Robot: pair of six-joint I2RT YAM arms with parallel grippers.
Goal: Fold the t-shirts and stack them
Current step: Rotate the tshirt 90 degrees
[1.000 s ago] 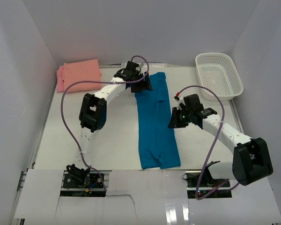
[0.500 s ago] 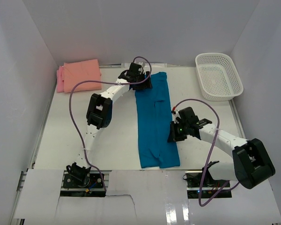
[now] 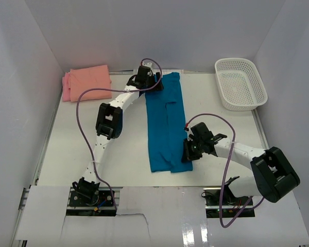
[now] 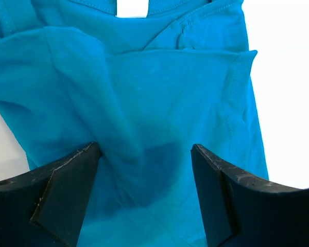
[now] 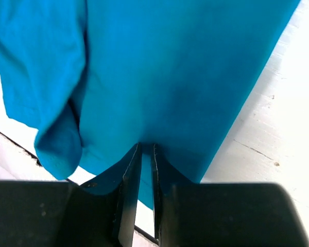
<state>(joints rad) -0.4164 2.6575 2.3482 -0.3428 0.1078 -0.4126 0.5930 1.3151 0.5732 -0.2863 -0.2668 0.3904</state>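
A teal-blue t-shirt (image 3: 162, 118) lies folded lengthwise into a long strip down the middle of the table. My left gripper (image 3: 153, 84) hovers over its far collar end. In the left wrist view its jaws (image 4: 144, 172) stand wide open above the cloth (image 4: 159, 92), gripping nothing. My right gripper (image 3: 188, 153) is at the near right edge of the strip. In the right wrist view it is (image 5: 147, 149) shut on nothing, over the teal cloth (image 5: 185, 67). A folded salmon-orange t-shirt (image 3: 90, 77) rests on a pink one (image 3: 66, 88) at the far left.
A white mesh basket (image 3: 240, 83) stands at the far right corner. White walls close in the table on the left, right and back. The left arm (image 3: 109, 121) stretches diagonally across the left half, with its purple cable looping beside it.
The right gripper has slid along the shirt's right edge toward the near hem. The left gripper moved farther back, and the teal strip shifted slightly away and to the left.
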